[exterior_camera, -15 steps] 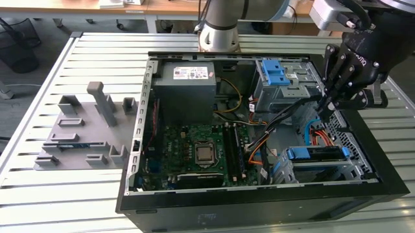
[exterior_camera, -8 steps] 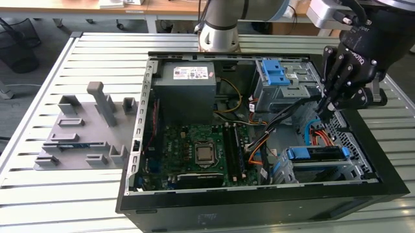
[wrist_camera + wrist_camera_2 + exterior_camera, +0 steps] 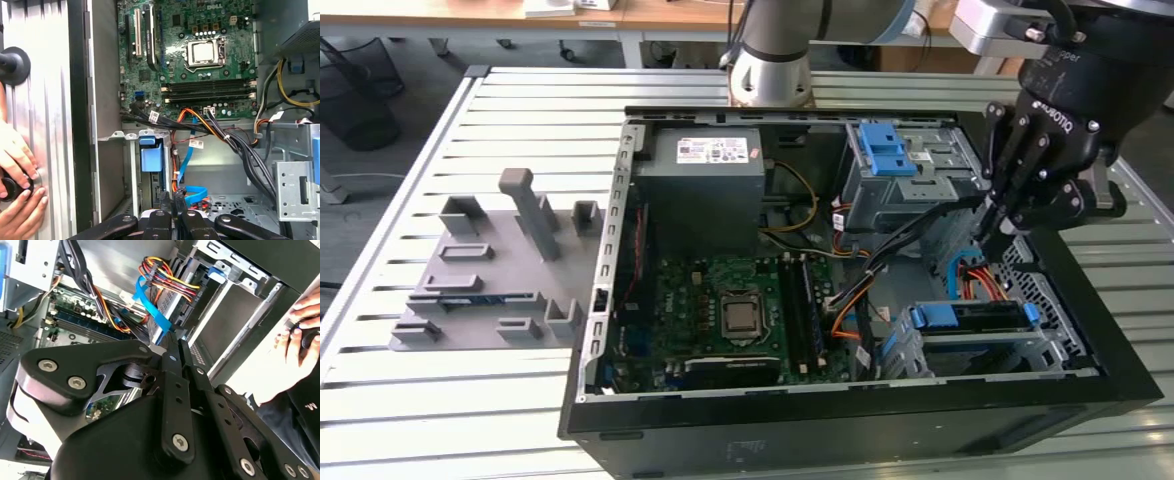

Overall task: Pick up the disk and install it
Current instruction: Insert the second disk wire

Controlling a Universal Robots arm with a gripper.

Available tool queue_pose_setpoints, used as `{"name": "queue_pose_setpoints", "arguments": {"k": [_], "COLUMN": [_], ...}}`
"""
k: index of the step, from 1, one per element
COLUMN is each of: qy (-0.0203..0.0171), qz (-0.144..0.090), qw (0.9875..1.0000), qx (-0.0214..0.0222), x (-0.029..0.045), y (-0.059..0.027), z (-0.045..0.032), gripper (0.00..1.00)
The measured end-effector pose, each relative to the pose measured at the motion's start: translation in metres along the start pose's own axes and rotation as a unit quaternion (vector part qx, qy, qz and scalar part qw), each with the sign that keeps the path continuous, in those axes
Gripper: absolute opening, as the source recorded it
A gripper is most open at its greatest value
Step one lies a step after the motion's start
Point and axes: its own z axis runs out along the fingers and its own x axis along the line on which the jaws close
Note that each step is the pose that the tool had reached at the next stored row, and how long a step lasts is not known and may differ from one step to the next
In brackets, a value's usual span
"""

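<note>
The disk (image 3: 974, 317), black with a blue carrier bracket at both ends, lies in the lower drive bay at the case's front corner on the exterior view's right. In the first wrist view its blue carrier tab (image 3: 151, 156) stands in the bay slot. My gripper (image 3: 991, 240) hangs just above and behind that bay, over the orange and blue cables. Its fingers are shut with nothing between them, as both wrist views show: gripper (image 3: 175, 347), gripper (image 3: 175, 202). It is not touching the disk.
The open black case (image 3: 854, 420) holds a motherboard (image 3: 734, 305), a grey power-supply box (image 3: 707, 165) and a grey cage with blue latches (image 3: 894, 160). A grey fixture plate (image 3: 494, 270) lies on the slatted table. A person's hands (image 3: 17, 172) rest beside the case.
</note>
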Motion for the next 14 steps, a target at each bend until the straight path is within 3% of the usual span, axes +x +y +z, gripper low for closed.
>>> {"name": "queue_pose_setpoints", "arguments": {"k": [4, 6, 7, 14], "qy": [0.0044, 0.0044, 0.0044, 0.0043], "qz": [0.0, 0.0, 0.0, 0.0], "qw": [1.0, 1.0, 1.0, 1.0], "qx": [0.0003, 0.0003, 0.0003, 0.0003], "x": [-0.0001, -0.0005, -0.0006, -0.0047], "y": [0.0001, 0.0001, 0.0001, 0.0011], "z": [0.0, -0.0001, -0.0001, -0.0023], "gripper": [0.18, 0.18, 0.25, 0.25]}}
